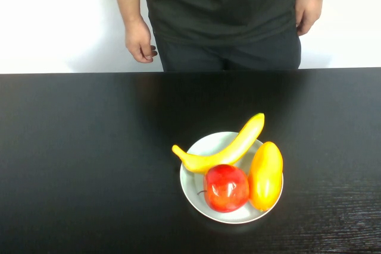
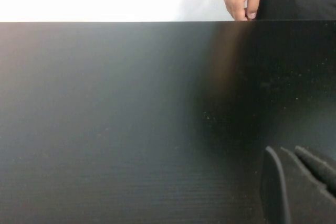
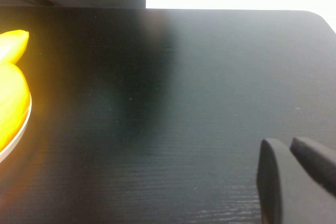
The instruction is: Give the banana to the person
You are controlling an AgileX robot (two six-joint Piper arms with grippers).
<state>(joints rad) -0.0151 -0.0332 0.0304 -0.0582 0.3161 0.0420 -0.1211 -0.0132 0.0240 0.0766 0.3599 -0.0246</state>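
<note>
Banana (image 1: 229, 150) lying across the far rim of a white plate (image 1: 196, 191), at about five o'clock from table centre, stem end at nine o'clock, tip at one o'clock. Touching a red apple (image 1: 226, 187) at six o'clock and a yellow-orange mango (image 1: 265, 175) at three o'clock. Black table (image 1: 83, 159) beneath. Person (image 1: 223, 10) standing past the twelve o'clock edge, hands down. Left gripper (image 2: 299, 187) held back out of the high view, right gripper likewise; cannot tell whether either is wide or narrow.
</note>
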